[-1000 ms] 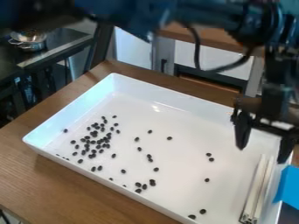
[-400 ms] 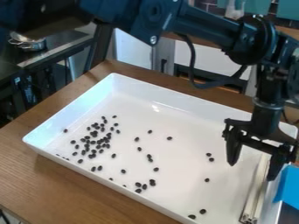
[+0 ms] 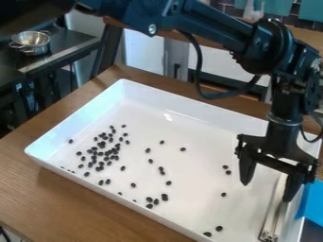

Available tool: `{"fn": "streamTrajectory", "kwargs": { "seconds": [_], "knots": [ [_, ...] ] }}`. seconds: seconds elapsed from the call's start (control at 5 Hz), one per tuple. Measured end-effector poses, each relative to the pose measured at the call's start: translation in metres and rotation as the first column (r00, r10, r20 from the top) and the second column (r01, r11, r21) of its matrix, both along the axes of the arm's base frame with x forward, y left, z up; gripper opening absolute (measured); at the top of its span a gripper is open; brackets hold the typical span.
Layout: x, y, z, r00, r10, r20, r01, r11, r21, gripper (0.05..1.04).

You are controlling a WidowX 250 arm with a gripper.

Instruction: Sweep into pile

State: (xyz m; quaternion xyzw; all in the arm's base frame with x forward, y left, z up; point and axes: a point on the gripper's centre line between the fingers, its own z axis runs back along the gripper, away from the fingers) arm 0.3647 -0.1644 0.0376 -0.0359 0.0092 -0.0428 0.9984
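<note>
My gripper (image 3: 267, 191) hangs over the right part of the white tray (image 3: 75, 116), its two fingers spread open with nothing held between them. Its right finger is above a pale bar (image 3: 276, 212) that lies along the tray's right side; that finger partly covers the bar. Many small dark beans are in the tray. A dense cluster (image 3: 101, 153) sits at the left, and a smaller group (image 3: 153, 201) lies near the front edge. Single beans (image 3: 223, 194) are scattered through the middle and right.
The tray stands on a brown wooden table (image 3: 69, 203). A blue object (image 3: 311, 201) is beside the tray's right wall. At the upper left, a metal pot (image 3: 31, 42) stands on a dark counter (image 3: 72, 45).
The gripper has come down and slightly left, closer to the bar, and the arm above it has lowered too. The beans and the bar have stayed where they were.
</note>
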Motion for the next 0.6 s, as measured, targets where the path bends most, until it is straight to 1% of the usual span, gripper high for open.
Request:
{"fn": "streamTrajectory", "kwargs": {
  "seconds": [0.2,0.4,0.6],
  "knots": [
    [-0.0020,-0.0016,0.0005,1.000,-0.007,-0.013,0.007,1.000,-0.010,1.001],
    [0.0005,-0.0032,0.0044,1.000,0.013,-0.009,-0.014,1.000,-0.015,1.001],
    [0.0010,-0.0048,0.0008,1.000,0.025,-0.018,-0.025,0.999,-0.020,1.001]
  ]
}}
